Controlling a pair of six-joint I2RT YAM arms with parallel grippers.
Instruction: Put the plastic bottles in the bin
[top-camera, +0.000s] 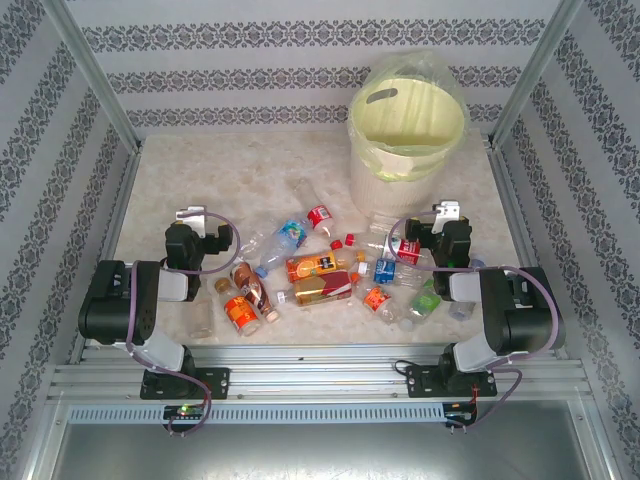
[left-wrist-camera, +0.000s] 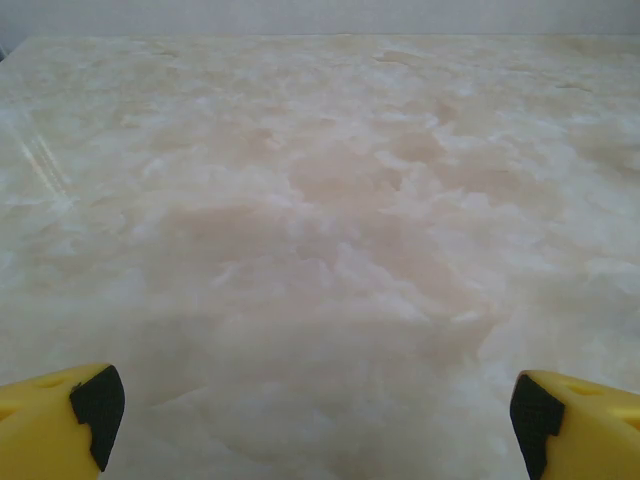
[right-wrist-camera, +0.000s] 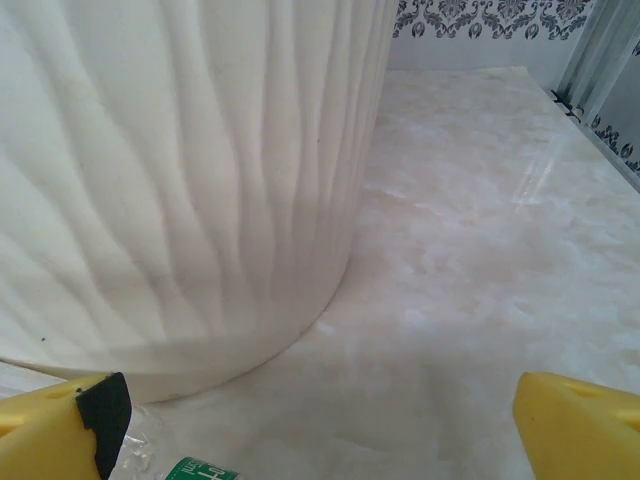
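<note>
Presently, plastic bottles (top-camera: 320, 268) are scattered on the worktop (top-camera: 200, 170) beside the bag-lined bin (top-camera: 385, 175); its ribs are resolved by right wrist. Left tool (left-wrist-camera: 315, 412) and right tool (right-wrist-camera: 315, 420) are released.

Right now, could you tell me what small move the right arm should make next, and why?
Probably ease the right claw back and slightly left. Its jaws stand open and empty, facing the bin, while a green-labelled bottle lies by its left finger, not between the two.
</note>
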